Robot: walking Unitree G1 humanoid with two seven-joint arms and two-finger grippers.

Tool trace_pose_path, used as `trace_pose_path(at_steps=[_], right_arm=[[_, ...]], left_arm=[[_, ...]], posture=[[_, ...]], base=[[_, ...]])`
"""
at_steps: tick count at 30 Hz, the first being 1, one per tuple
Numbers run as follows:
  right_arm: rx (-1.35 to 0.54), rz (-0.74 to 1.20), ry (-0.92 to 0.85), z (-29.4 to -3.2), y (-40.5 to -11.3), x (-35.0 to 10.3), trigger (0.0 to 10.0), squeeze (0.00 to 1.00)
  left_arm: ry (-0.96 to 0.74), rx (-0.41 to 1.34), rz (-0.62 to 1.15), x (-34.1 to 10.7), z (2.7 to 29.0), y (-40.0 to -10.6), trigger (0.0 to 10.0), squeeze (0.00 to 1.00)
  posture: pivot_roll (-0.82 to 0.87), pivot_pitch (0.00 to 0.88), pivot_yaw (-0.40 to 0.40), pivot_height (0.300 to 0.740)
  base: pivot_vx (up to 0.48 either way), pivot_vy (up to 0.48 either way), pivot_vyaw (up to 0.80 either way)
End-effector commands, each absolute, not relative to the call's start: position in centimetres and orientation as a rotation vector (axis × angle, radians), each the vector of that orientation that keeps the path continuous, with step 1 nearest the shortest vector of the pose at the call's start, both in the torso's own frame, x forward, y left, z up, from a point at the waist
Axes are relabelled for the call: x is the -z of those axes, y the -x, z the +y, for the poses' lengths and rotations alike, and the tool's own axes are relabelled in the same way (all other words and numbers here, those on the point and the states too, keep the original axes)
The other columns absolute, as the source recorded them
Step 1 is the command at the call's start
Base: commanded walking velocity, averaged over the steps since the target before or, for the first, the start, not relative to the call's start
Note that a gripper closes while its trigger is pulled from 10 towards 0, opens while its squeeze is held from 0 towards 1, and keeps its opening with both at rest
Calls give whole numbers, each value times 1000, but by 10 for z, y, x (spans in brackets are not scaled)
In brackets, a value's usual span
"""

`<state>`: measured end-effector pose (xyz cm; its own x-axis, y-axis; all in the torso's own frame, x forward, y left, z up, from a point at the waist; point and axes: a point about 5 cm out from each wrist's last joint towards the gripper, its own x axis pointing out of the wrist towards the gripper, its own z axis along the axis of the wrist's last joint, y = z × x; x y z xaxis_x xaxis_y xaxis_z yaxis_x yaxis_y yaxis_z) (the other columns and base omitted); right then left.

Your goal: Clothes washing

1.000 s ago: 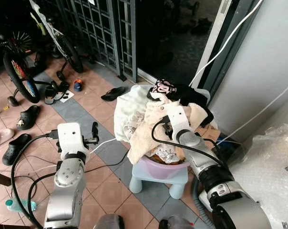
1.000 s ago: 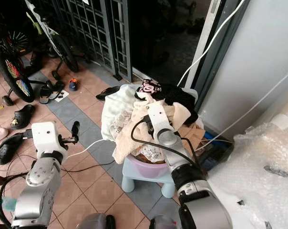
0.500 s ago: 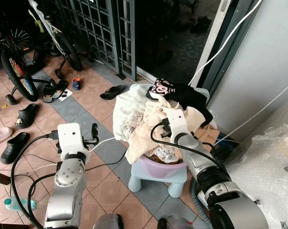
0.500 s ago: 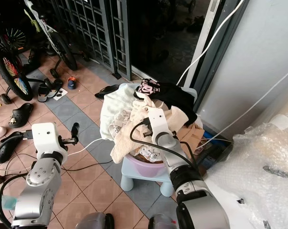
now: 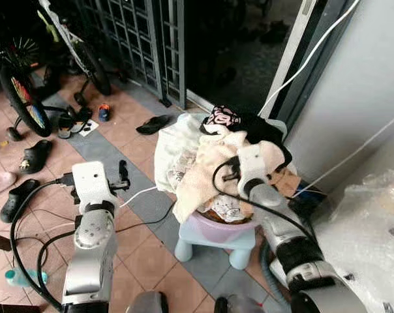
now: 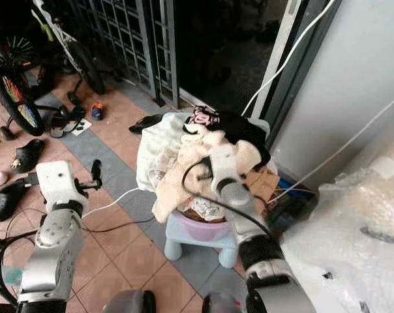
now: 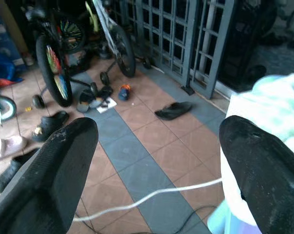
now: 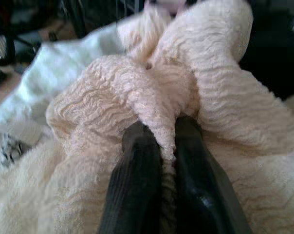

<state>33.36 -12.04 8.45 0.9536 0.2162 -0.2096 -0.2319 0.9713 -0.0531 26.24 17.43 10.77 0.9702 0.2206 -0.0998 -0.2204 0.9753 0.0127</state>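
- Right gripper (image 8: 161,146) pinches a fold of the cream towel (image 5: 210,171) between nearly closed fingers (image 8: 137,180); the towel tops the laundry heap in a purple basin (image 5: 216,229) on a stool (image 5: 213,244)
- Left gripper (image 7: 156,161) hangs over the tiled floor (image 7: 137,161), fingers wide apart, holding nothing

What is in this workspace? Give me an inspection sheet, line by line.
Surface: tiled floor, a pale blue stool standing on it.
Job's things: purple basin on the stool, heaped with laundry; cream towel on top, black garment behind, white cloth hanging over the side.
Clutter: sandals, slipper, bottle.
Grippers: right gripper shut on a fold of the towel; left gripper open, in the air beside the heap.
Cables: black cable and white cable on the floor.
Surroundings: bicycles, metal gate, grey wall, bubble wrap.
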Motion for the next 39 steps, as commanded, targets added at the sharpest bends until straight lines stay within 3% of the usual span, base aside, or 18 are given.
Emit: trace_pose_path(at_steps=[1,8,13,18,19,28,34,39], right_arm=[[-196,68,10,-136,-334,-111,0,0],[-188,-101,3,-139,-314,-144,0,0],[-191,-239,10,-126,-291,-168,0,0],[-158,-168,24,-130,-279,-143,0,0],[-137,-153,18,-135,-281,-145,10000,0],[-175,-239,32,-136,-295,-177,10000,0],[-142,-208,5,-142,-295,-170,10000,0],[-200,-227,-14,-124,-298,-171,10000,0]], left_arm=[[-25,-242,60,-120,175,-260,10000,0],[-9,-186,113,-107,165,-256,10000,0],[19,-190,140,-100,166,-261,10000,0],[67,-195,229,-78,165,-262,10000,0],[39,-188,187,-88,165,-268,10000,0],[-25,-80,88,-108,153,-276,10000,0],[15,-120,157,-91,156,-272,10000,0],[29,-160,123,-99,168,-288,10000,0]], posture=[[34,93,9,740],[43,86,8,740],[-8,33,81,740],[-13,0,106,740],[-4,22,117,740],[9,33,68,740],[-1,31,76,740],[-47,26,102,740]], base=[[0,0,0],[0,0,0],[0,0,0],[0,0,0],[0,0,0],[0,0,-533],[-92,0,-492],[-49,0,0]])
